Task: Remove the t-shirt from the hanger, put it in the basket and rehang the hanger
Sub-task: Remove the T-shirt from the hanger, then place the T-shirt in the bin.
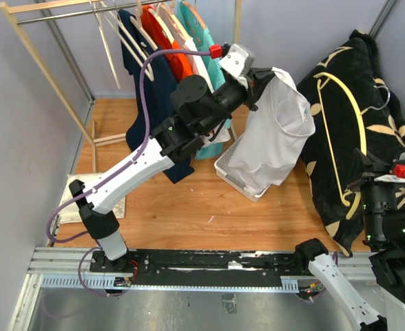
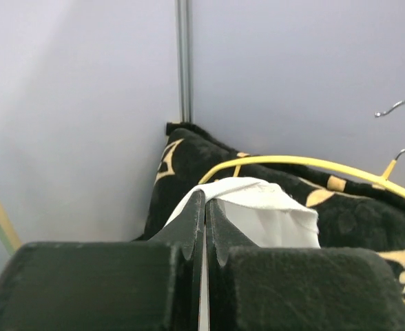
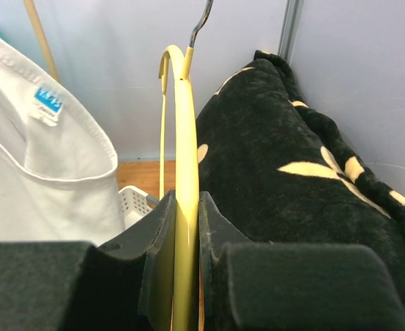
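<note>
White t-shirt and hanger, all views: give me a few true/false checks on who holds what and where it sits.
1. The left pincer is shut on the white t-shirt. True.
2. The right pincer holds nothing. False: it is shut on the yellow hanger.
3. The white t-shirt is on the yellow hanger. False: the hanger is bare in the right pincer, away from the shirt.
4. The white t-shirt hangs over the white basket. True.
</note>
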`<state>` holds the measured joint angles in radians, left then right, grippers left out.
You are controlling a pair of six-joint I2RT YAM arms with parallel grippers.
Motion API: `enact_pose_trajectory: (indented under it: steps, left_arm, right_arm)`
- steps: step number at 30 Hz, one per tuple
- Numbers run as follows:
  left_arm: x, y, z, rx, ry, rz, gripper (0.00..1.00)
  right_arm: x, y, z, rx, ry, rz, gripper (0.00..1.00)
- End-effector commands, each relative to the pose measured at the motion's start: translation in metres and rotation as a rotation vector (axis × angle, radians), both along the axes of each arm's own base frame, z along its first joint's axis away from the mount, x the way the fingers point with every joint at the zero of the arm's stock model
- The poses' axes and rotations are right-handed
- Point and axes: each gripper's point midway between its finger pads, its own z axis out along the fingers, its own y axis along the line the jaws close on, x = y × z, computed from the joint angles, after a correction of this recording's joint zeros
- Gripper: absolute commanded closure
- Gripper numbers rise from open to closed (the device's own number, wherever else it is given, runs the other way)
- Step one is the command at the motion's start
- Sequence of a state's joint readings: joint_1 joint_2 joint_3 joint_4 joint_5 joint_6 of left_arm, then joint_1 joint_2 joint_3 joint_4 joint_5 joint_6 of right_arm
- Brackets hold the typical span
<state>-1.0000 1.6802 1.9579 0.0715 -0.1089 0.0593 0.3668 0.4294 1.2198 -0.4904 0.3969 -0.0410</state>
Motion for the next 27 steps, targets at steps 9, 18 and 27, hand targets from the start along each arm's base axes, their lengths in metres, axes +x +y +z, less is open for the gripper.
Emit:
enact_pose_trajectory:
  steps: [9,18,27]
  left_arm:
    - [0.019,-0.022,-0.005,0.059,-0.024,0.029,0.99]
    - [0.052,-0.029,-0.019,0.091,-0.022,0.123,0.99]
    - [0.063,-0.034,-0.065,0.152,0.046,0.140,0.99]
  right_arm:
    - [-0.012,-0.010,0.019,0.036,-0.086,-0.026,0.99]
    - [-0.014,-0.011,0.019,0.029,-0.088,-0.029,0.99]
    - [-0.014,-0.011,0.015,0.017,-0.080,-0.031,0.99]
